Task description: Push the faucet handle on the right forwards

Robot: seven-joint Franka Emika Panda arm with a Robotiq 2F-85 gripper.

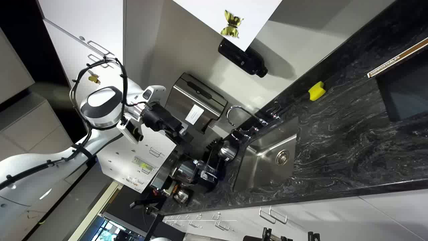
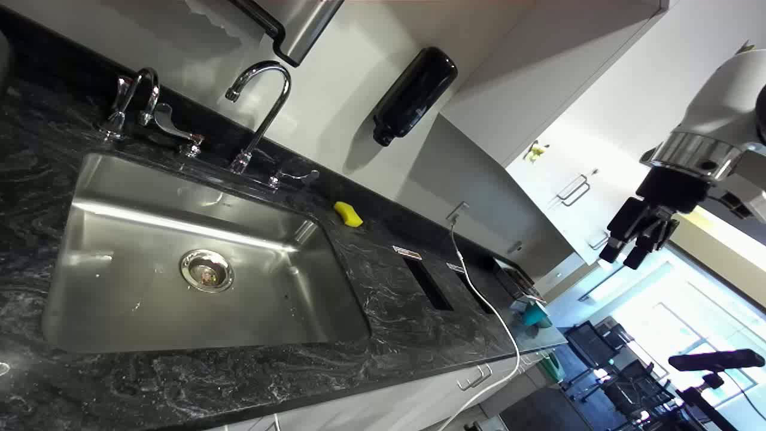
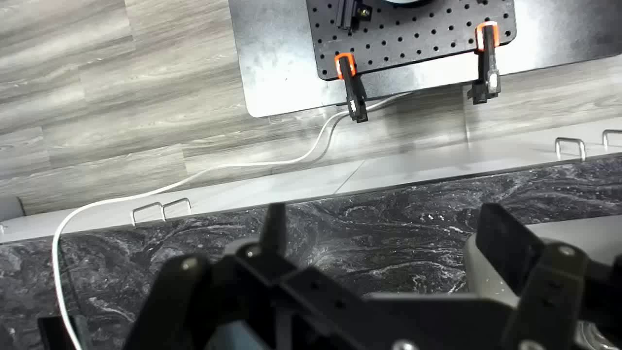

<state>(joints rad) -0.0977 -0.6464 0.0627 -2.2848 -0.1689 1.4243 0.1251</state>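
The right faucet handle (image 2: 299, 177) is a chrome lever on the counter behind the sink (image 2: 143, 299), right of the curved faucet spout (image 2: 275, 111). In an exterior view it shows small and dim (image 1: 276, 113) beside the spout (image 1: 244, 109). The left handle (image 2: 173, 129) stands on the spout's other side. My gripper (image 2: 622, 257) is open and empty, up in the air and apart from the faucet. It also shows in an exterior view (image 1: 180, 135). In the wrist view its fingers (image 3: 384, 211) are wide apart over the dark counter; the faucet is out of that view.
A yellow sponge (image 2: 347, 214) lies right of the handle. A black dispenser (image 2: 416, 93) and a steel towel dispenser (image 1: 197, 100) hang on the wall. A second small faucet (image 2: 119, 105) stands left. A white cord (image 2: 497, 317) crosses the counter. Metal pots (image 1: 228, 151) stand beside the sink.
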